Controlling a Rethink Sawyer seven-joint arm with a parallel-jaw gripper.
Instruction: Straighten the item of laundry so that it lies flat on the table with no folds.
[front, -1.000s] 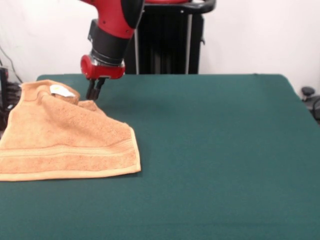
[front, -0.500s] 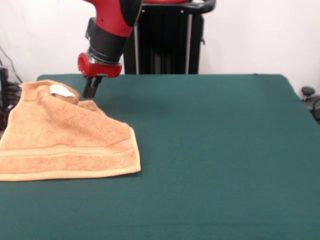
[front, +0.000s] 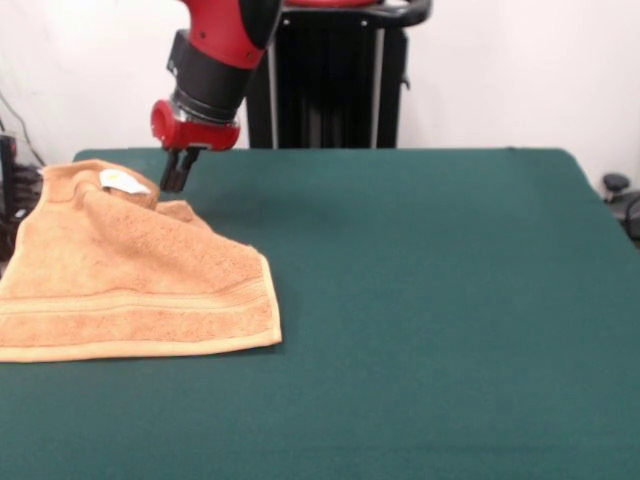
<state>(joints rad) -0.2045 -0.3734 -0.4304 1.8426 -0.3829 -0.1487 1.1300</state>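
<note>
The orange-tan towel (front: 135, 280) is seen lying rumpled at the left edge of the table (front: 420, 300), its far part folded over with a white tag (front: 120, 181) showing, while the claw (front: 174, 180), seemingly clenched and empty, is held just above that fold.
</note>
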